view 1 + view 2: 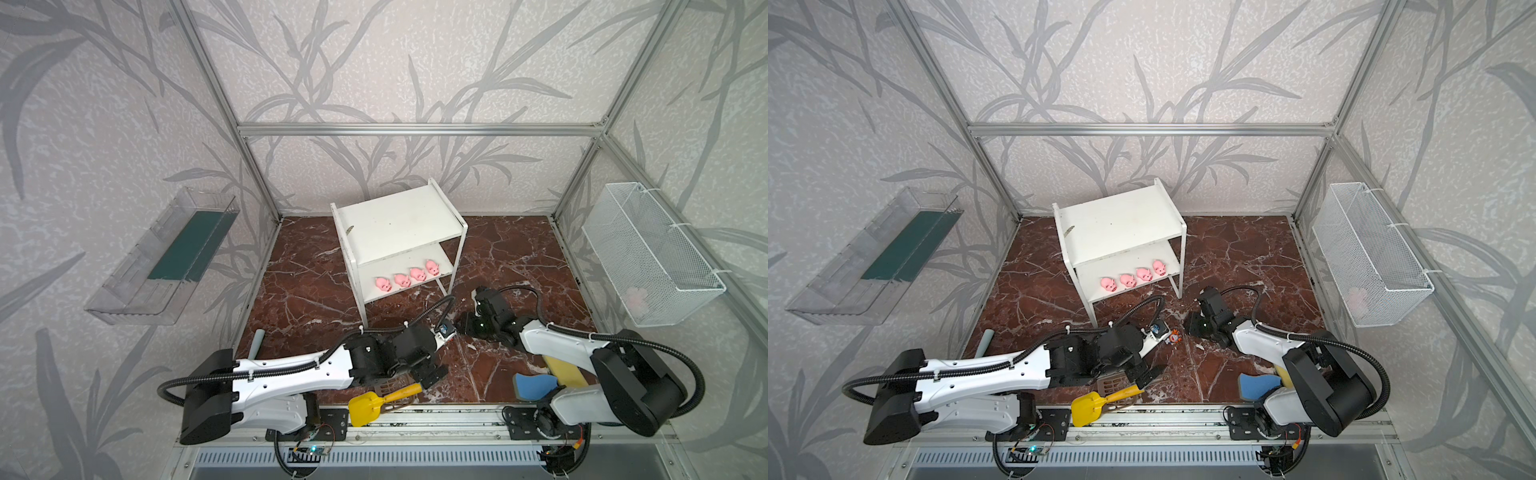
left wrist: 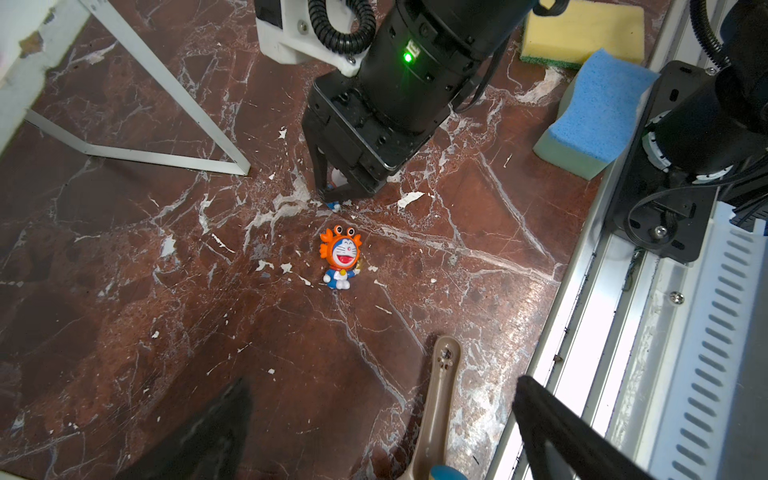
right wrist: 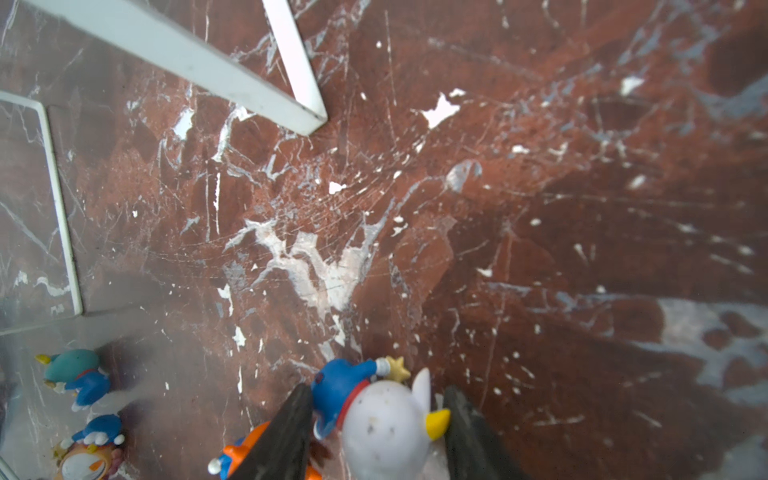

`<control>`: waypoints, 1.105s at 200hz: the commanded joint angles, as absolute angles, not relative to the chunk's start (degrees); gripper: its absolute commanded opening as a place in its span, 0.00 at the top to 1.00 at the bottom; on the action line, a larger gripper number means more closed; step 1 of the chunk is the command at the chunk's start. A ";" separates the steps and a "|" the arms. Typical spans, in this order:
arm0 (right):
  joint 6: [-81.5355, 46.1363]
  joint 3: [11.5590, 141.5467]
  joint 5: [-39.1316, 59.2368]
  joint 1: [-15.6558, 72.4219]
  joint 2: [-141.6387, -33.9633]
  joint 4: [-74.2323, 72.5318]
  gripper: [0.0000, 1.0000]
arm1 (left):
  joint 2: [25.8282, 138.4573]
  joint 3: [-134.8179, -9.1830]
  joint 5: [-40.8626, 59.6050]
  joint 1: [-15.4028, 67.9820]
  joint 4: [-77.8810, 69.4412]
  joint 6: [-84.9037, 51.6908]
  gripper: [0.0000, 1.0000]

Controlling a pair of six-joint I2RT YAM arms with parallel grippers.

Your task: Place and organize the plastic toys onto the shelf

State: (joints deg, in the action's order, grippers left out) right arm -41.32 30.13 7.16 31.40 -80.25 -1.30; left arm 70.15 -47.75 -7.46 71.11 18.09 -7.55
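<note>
Shelf (image 1: 395,220) stands mid-floor toward the back, four pigs (image 1: 402,280) in a row on its lower board; tray (image 1: 137,266) on the left wall, basket (image 1: 652,253) on the right wall. Before the shelf, first figurine (image 3: 386,424) sits on the floor between my right gripper's (image 3: 378,392) fingers, second figurine (image 2: 340,255) just beside, toward my left gripper (image 2: 384,382). Scoop (image 1: 365,409) lies at the front edge by my left arm, sponges (image 1: 534,384) front right under my right arm.

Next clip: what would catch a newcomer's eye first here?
Four small pink plastic pig figures sit in a neat row on the lower board of the white two-tier shelf. On the red marble floor before it, the right end effector brackets a white-headed blue-bodied cartoon figurine, with an orange crab-hooded figurine close beside it.
</note>
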 commanded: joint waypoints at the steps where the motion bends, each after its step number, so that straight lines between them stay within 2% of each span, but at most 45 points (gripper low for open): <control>1: -41.27 29.80 7.22 31.48 -80.44 1.19 0.53 | 68.64 -47.25 -8.73 71.29 18.55 -7.36 0.01; 41: -39.09 29.70 5.58 31.48 -76.47 5.29 0.61 | 69.51 -47.72 -8.37 71.33 18.28 -7.29 0.01; 116: -34.45 29.49 0.79 31.54 -67.98 15.67 0.62 | 69.96 -47.64 -7.91 71.37 17.50 -7.34 0.01; 134: -35.60 28.50 1.67 31.54 -67.07 14.11 0.58 | 70.18 -47.59 -7.90 71.37 17.23 -7.29 0.01; 162: -36.10 27.39 3.96 31.47 -67.66 9.17 0.47 | 70.40 -47.91 -7.87 71.45 17.48 -7.29 0.01; 221: -33.73 28.15 12.13 29.03 -77.53 -0.04 0.44 | 68.97 -47.49 -8.86 71.54 18.53 -7.46 0.01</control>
State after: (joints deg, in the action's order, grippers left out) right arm -35.68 27.92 7.57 29.95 -74.02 4.56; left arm 69.89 -47.75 -7.64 71.20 17.98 -7.53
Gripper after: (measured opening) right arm 0.559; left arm 0.991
